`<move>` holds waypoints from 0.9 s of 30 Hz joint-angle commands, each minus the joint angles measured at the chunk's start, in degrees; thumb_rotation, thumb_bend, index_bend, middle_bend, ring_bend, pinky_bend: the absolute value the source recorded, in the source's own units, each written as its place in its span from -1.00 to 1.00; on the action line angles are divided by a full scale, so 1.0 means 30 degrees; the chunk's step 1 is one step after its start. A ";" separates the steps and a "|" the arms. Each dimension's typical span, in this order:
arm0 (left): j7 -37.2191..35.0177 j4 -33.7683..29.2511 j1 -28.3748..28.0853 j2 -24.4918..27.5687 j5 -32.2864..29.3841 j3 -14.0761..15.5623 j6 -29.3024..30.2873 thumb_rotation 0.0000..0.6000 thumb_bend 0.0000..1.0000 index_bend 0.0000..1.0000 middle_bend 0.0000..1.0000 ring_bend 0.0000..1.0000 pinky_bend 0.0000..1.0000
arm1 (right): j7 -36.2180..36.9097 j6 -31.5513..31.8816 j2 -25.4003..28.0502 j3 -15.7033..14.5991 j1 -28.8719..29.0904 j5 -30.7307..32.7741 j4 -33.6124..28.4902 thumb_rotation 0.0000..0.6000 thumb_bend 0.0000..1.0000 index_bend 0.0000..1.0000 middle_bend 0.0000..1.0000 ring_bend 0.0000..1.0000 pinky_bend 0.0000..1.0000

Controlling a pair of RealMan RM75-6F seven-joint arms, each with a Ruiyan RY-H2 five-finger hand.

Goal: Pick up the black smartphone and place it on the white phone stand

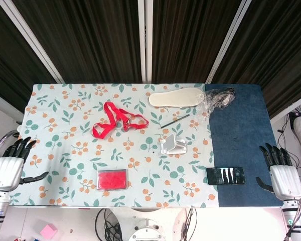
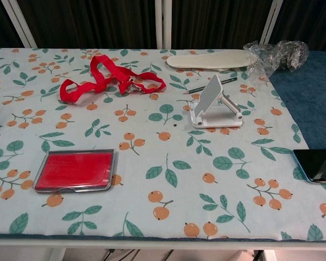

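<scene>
Phone (image 1: 226,175) lies flat on the bench (image 1: 65,125), right of the stand (image 1: 171,145) and nearer the front edge. Left hand (image 1: 9,168) and right hand (image 1: 281,173) both released, fingers spread, off the bench sides.

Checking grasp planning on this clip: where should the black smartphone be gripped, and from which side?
Probably across its long edges, coming from above with the right hand, the nearer one. The black smartphone lies flat, screen up, on the blue cloth near the table's front edge, so only its thin sides offer purchase for the fingers.
</scene>
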 commanded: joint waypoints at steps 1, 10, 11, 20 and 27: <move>-0.0048 0.0021 -0.0019 0.0001 -0.0061 0.0005 -0.0087 -0.05 -1.00 -0.80 -0.87 -0.88 -0.61 | -0.0007 0.0091 -0.0025 -0.0020 -0.0053 -0.0079 0.0041 1.00 -0.74 -1.00 -1.00 -1.00 -1.00; -0.0138 0.0153 0.0055 -0.0120 0.0021 0.0146 -0.0048 -0.05 -1.00 -0.80 -0.87 -0.88 -0.61 | 0.0025 -0.0464 0.0083 -0.0544 -0.0066 -0.0358 -0.0336 1.00 -0.75 -1.00 -1.00 -1.00 -1.00; -0.0153 0.0160 0.0061 -0.0121 0.0034 0.0166 -0.0053 -0.06 -1.00 -0.80 -0.87 -0.88 -0.61 | 0.0066 -0.0714 0.0238 -0.0708 -0.0042 -0.0393 -0.0599 1.00 -0.76 -1.00 -1.00 -1.00 -1.00; -0.0814 0.0428 0.0064 -0.0107 -0.0032 0.0292 -0.0329 -0.05 -1.00 -0.80 -0.87 -0.88 -0.61 | -0.3102 -0.3833 0.1281 -0.1019 0.0863 0.2445 -0.2736 1.00 -0.90 -1.00 -1.00 -1.00 -1.00; -0.1444 0.0909 -0.0159 -0.0258 0.0035 0.0366 -0.0784 -0.07 -1.00 -0.80 -0.87 -0.88 -0.61 | -0.3247 -0.8767 0.2790 -0.0614 0.3516 0.5304 -0.3829 1.00 -0.90 -1.00 -1.00 -1.00 -1.00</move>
